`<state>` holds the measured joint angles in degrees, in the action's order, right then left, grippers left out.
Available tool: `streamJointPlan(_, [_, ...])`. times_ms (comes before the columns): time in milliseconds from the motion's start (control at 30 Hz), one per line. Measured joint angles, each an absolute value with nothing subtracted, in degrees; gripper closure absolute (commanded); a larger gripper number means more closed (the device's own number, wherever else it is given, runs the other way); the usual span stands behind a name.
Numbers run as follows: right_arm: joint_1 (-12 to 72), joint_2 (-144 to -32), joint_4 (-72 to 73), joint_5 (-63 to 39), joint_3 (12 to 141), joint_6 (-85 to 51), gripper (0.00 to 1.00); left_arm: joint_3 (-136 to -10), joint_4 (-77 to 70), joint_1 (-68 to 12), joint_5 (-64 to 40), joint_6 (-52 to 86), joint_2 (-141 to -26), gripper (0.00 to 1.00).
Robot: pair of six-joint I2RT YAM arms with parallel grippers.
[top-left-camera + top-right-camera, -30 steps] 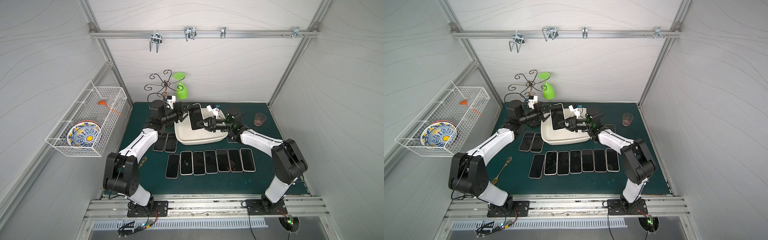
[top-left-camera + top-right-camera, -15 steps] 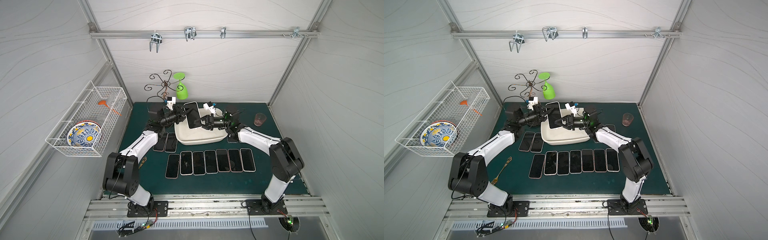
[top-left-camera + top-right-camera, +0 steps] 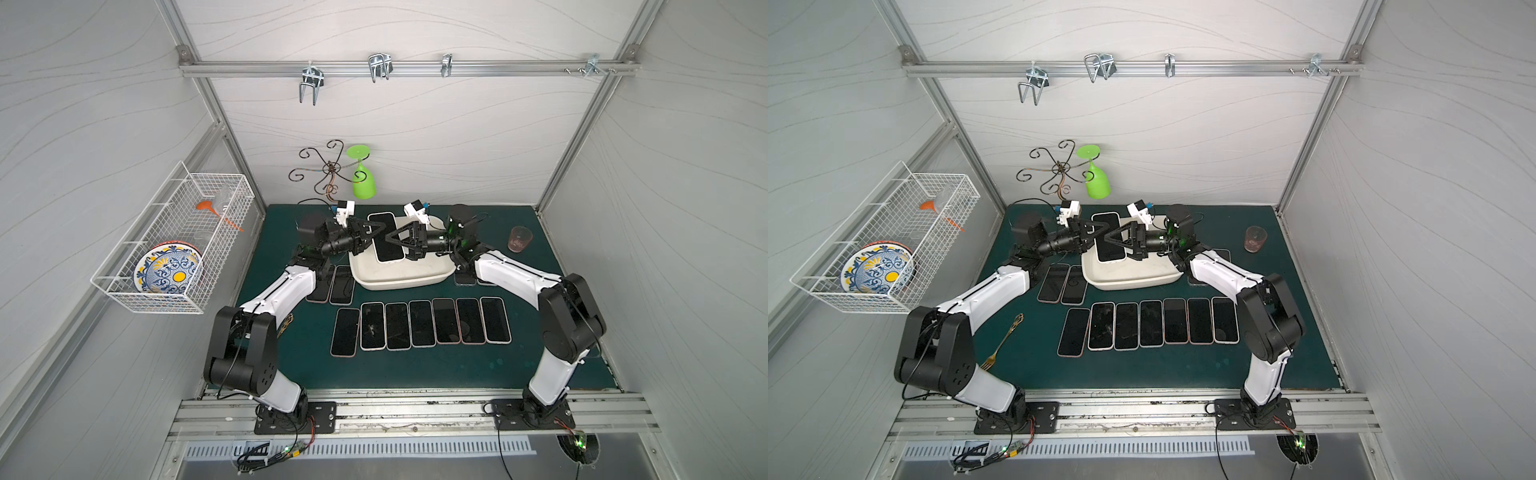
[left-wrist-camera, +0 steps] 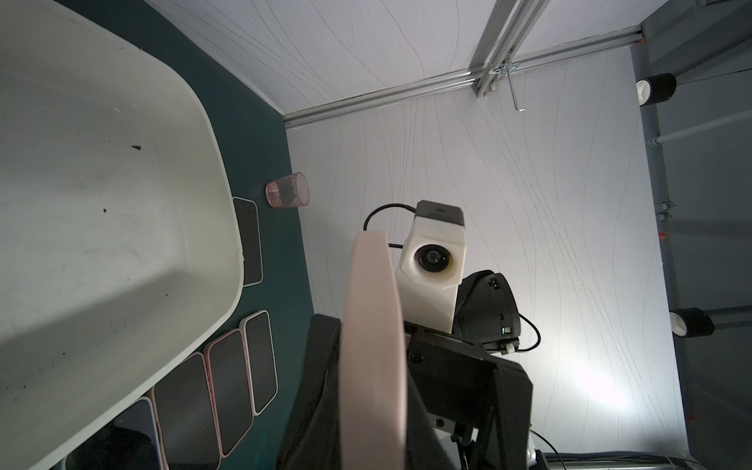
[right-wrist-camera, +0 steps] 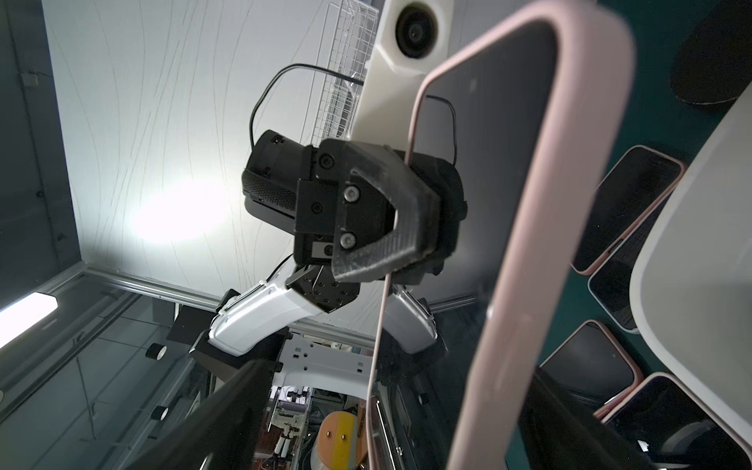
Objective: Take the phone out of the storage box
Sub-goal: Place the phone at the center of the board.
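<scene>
Left gripper point(image 3: 375, 232) is clamped on one long edge of the phone point(image 3: 390, 253). The right wrist view shows its black finger point(image 5: 386, 228) pressed onto that pink edge. Right gripper point(image 3: 394, 242) faces it from the opposite side with its jaws spread. The phone point(image 5: 508, 203) stands between them, with a clear gap on at least one side. Screen up and tilted, the phone hangs above the far left part of the storage box point(image 3: 399, 284), off its floor. Both arms reach from the front rail point(image 3: 415, 409) with elbows out and forearms angled inward. Their wrists point at each other over the box.
</scene>
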<state>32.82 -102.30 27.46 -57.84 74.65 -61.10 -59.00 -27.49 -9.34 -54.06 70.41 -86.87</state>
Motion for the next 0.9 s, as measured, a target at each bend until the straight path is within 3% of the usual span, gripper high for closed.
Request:
streamJointPlan(100, [30.9,-102.1,20.0,-57.6,75.1,-56.8,0.01,-59.2,-21.6,-5.7,-55.5,67.5,-83.4,1.0])
streamJointPlan(233, [27.4,-100.6,7.0,-56.2,75.3,-49.9,0.01,-64.7,0.8,0.9,-55.3,52.5,-78.3,1.0])
streamJointPlan(400, [25.9,-97.0,-2.8,-55.5,75.3,-43.9,0.01,-76.7,31.4,3.3,-48.2,29.2,-77.6,1.0])
streamJointPlan(533, [26.9,-93.6,-5.7,-55.9,74.5,-41.5,0.01,-77.3,47.1,3.1,-39.7,17.2,-77.6,1.0])
streamJointPlan(767, [28.6,-90.8,-6.2,-57.8,71.5,-40.2,0.01,-73.5,59.5,2.6,-22.0,7.1,-77.6,1.0])
streamJointPlan(900, [29.9,-90.8,-6.0,-58.8,69.8,-40.2,0.01,-70.8,61.1,-2.3,-11.3,4.0,-77.7,1.0])
